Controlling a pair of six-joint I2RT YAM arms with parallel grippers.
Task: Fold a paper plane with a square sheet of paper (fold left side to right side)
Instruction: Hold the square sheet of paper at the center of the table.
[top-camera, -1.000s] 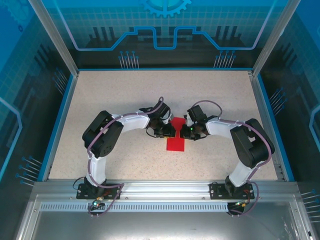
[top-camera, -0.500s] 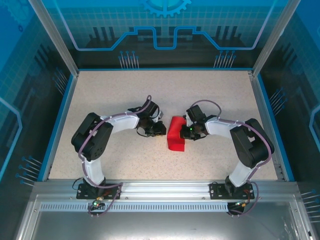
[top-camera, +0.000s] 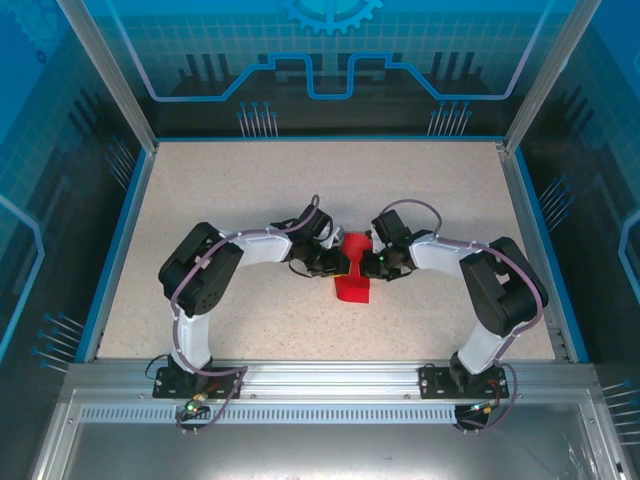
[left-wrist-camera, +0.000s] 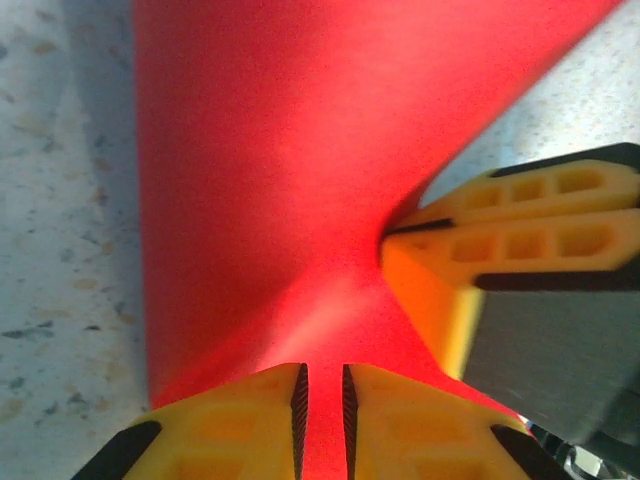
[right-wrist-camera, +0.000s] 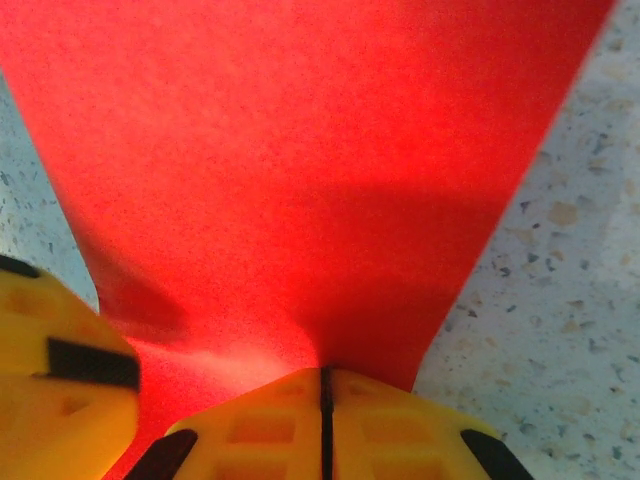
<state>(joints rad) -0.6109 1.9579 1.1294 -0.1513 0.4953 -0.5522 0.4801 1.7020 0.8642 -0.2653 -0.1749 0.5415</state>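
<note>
The red square sheet of paper (top-camera: 352, 285) lies mid-table, lifted and pinched narrow at its far part between both grippers. My right gripper (top-camera: 369, 263) holds its right side; in the right wrist view the gripper (right-wrist-camera: 325, 380) has its pads pressed together on the paper (right-wrist-camera: 300, 150). My left gripper (top-camera: 337, 262) is at the sheet's left side. In the left wrist view the gripper (left-wrist-camera: 322, 385) has a narrow gap between its pads, with red paper (left-wrist-camera: 280, 150) running into it. The right gripper's yellow fingers (left-wrist-camera: 510, 240) show there, clamped on the paper's edge.
The speckled beige tabletop (top-camera: 230, 190) is ringed by a blue rim (top-camera: 118, 240) and glass walls. Both arms bend inward, elbows out toward the sides. A metal rail (top-camera: 330, 385) with the arm bases runs along the near edge.
The left gripper, drawn back to the left half a second ago, has returned to the paper's left side. The sheet, then wider, is again pinched narrow. The right gripper stayed.
</note>
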